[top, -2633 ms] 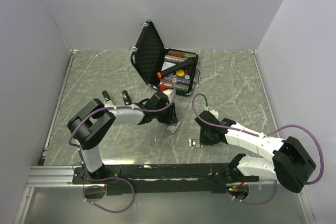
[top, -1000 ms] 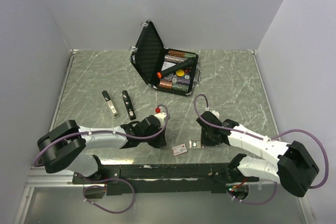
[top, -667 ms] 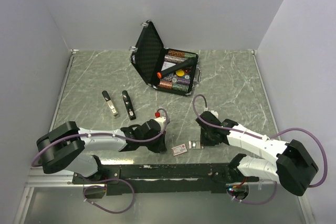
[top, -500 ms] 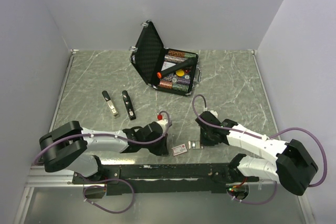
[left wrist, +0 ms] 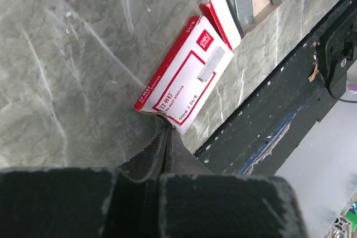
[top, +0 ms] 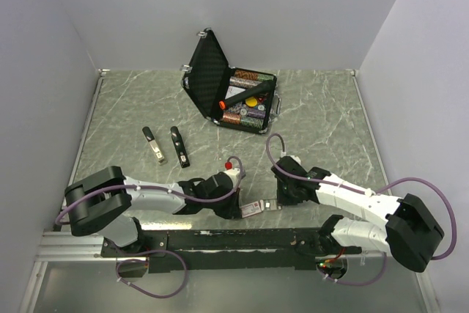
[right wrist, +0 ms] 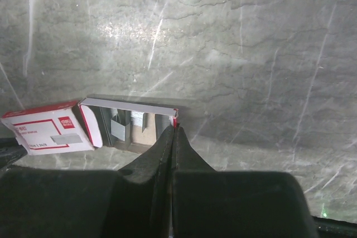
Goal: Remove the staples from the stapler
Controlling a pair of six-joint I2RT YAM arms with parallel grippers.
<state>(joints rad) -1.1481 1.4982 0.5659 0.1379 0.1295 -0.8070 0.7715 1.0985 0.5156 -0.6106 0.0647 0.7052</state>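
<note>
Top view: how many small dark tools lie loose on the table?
2: one dark tool left of another, both front-left of the open case. More may be hidden.

An open black case (top: pixel 208 71) holding an orange-tipped black tool (top: pixel 242 97) is set on the marbled bench (top: pixel 322 111), well beyond the left hand (top: pixel 237 207).

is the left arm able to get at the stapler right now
Probably yes: the stapler pieces lie on the table just beyond the left arm, nothing between. The left gripper, shut, sits at the staple box.
</note>
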